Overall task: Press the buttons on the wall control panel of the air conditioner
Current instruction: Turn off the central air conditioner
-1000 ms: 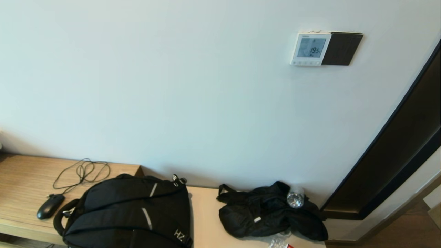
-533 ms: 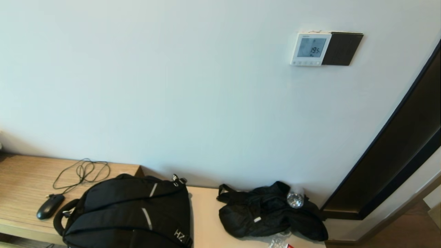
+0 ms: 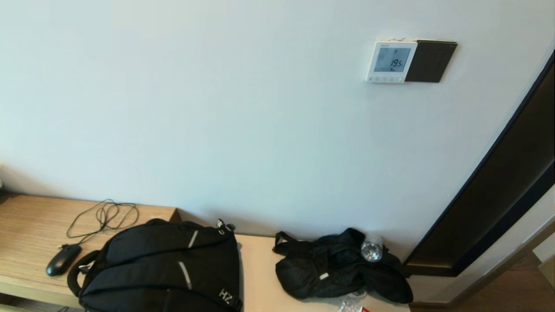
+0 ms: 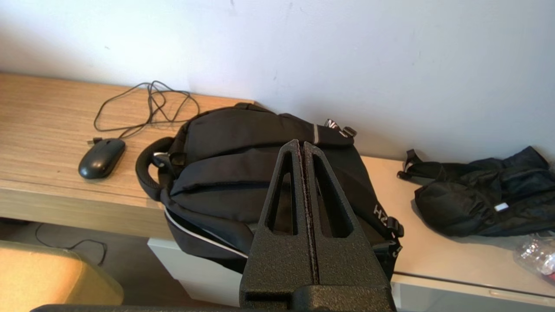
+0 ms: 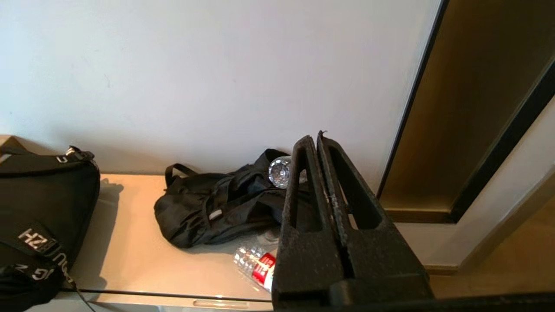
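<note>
The wall control panel is being left untouched at about 1 o'clock — both hands, left hand and right hand, are being kept pressed together, low over the desk.

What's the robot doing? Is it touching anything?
Not at this moment. The white control panel hangs high on the wall, showing 19.5, and no arm is near it. The left gripper is shut above the black backpack. The right gripper is shut above the small black bag.
</note>
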